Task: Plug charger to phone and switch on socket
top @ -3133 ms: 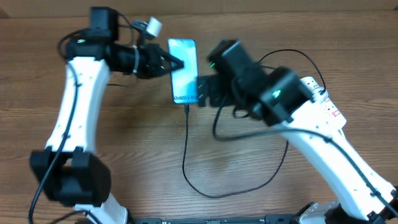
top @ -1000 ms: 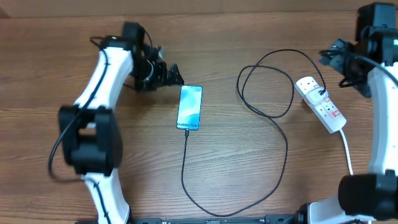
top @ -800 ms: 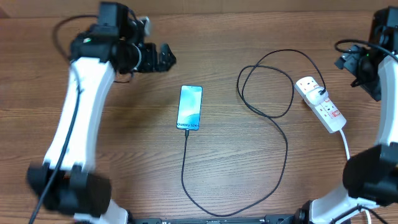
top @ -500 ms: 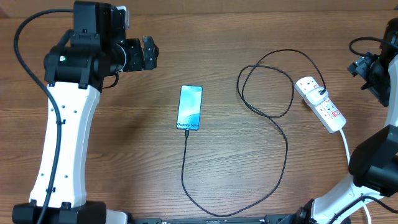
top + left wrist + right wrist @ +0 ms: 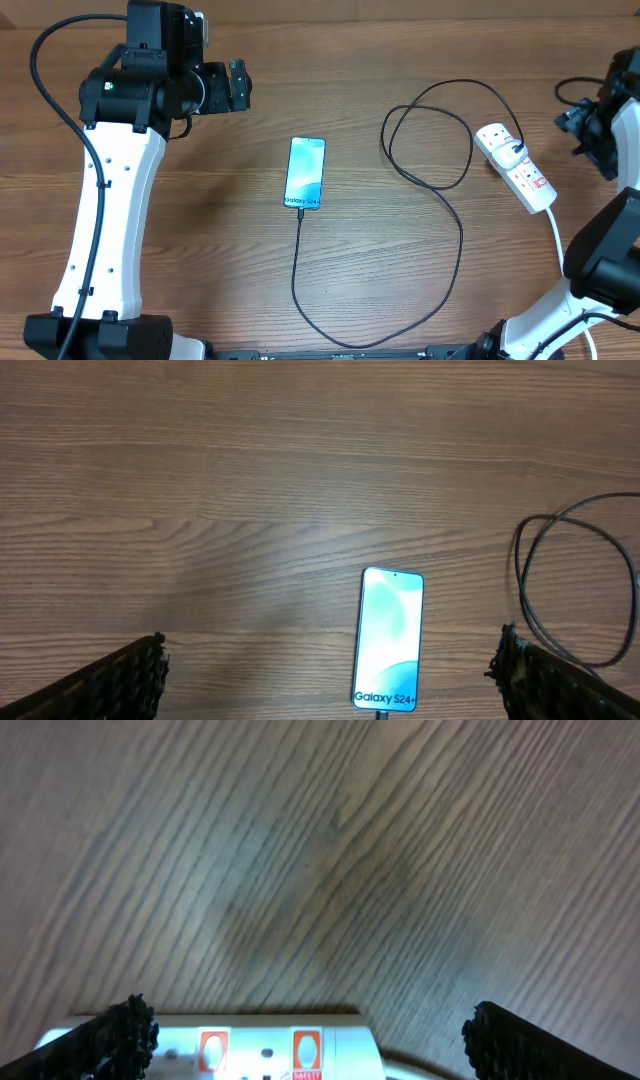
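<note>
The phone (image 5: 306,172) lies flat mid-table with its blue screen lit; the left wrist view shows the phone (image 5: 390,640) from above. The black charger (image 5: 455,225) cable runs from the phone's near short edge, loops over the table and ends at the white socket (image 5: 516,166) on the right. My left gripper (image 5: 240,88) hangs open, up and to the left of the phone, and holds nothing. My right gripper (image 5: 588,128) is open just right of the socket. In the right wrist view, the socket (image 5: 220,1045) with its red switch marks lies between the open fingers (image 5: 520,1040).
A thick white cord (image 5: 556,238) leaves the socket toward the near right edge. The charger cable forms a loop (image 5: 430,135) between phone and socket, seen as a loop (image 5: 575,590) at the right of the left wrist view. Bare wood surrounds the phone.
My left arm has pulled back up and left, away from the phone. My right gripper has drifted right, off the socket. Phone and cable have moved toward the near edge; the socket has stayed put.
</note>
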Available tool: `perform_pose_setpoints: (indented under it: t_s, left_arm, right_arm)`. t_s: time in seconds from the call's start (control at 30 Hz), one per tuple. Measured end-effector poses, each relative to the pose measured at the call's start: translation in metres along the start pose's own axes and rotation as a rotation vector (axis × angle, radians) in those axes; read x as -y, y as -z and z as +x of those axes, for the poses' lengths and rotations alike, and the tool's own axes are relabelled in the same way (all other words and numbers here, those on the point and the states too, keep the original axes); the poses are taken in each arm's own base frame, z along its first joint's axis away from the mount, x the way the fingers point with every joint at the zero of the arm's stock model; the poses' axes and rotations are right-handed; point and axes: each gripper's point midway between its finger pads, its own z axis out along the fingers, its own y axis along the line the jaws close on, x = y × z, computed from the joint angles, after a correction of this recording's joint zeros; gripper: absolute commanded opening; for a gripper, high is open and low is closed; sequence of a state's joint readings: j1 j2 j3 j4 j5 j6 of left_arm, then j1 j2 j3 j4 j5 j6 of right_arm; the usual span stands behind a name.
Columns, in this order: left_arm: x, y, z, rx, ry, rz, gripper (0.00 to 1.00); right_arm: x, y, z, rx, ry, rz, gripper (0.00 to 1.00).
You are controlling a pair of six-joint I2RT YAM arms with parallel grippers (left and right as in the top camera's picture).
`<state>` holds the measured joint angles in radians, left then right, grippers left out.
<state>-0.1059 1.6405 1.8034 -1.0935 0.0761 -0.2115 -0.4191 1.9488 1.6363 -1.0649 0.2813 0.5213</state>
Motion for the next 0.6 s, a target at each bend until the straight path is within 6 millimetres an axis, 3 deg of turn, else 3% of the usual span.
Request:
perform_pose_setpoints:
  t_s: [0.2, 0.6]
  left_arm:
    - [0.000, 0.000, 0.000, 0.001, 0.000, -0.003, 1.00]
    - [0.000, 0.000, 0.000, 0.001, 0.000, -0.003, 1.00]
  right_arm:
    - [0.003, -0.016, 0.011, -0.016, 0.034, 0.014, 1.00]
    - [0.005, -0.016, 0.020, -0.054, 0.106, 0.013, 1.00]
